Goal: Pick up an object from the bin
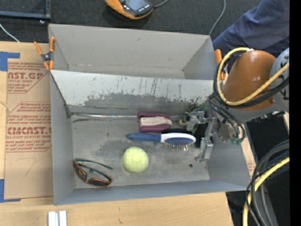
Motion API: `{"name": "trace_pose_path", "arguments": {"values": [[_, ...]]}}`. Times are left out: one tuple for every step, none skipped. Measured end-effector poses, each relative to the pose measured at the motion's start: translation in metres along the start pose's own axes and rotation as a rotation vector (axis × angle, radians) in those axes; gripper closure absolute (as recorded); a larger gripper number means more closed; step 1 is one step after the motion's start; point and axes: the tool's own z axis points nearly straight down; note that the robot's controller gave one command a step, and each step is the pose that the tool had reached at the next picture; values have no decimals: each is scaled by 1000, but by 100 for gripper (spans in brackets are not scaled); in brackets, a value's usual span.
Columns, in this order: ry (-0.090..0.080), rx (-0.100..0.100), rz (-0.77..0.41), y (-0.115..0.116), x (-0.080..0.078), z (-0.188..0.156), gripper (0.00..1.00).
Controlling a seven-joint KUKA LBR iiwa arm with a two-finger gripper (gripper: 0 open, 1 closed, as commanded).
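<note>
My pincer (203,152) hangs low at the right end of the grey metal bin (117,86), close above the floor and near the right wall. I cannot tell whether it is released or clenched. Above it sits my smooth, rounded orange wrist cover (247,76), looped by yellow cables (235,55).

The thing nearest to me is a hairbrush (162,138). It has a slim, glossy blue plastic handle pointing left and an oval white-and-blue head with a bed of short bristles. The end of the head lies just beside my pincer, on its left; whether they touch I cannot tell.

Behind the brush, toward the back wall, lies a small oblong block (154,122), maroon on top and pale pink along its front, with rounded corners. In front of the handle, a little apart from it, rests a fuzzy yellow-green tennis ball (135,159). In the front-left corner lie sunglasses (92,172) with thin brown-orange frames and dark lenses.

The bin's walls slope outward, and the back wall is scratched and scuffed along its lower edge. The floor is dull and worn. The left part of the floor is open between the sunglasses and the back wall. There is also open floor in front of the brush head, up to the front wall. On my right the wall stands near, leaving little room.
</note>
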Motion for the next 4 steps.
{"name": "trace_pose_path", "arguments": {"values": [[-8,1,-2,1,-2,-5,100],[-8,1,-2,1,-2,-5,100],[-11,2,-26,-1,-13,-69,100],[-12,2,-24,0,-14,-50,100]]}}
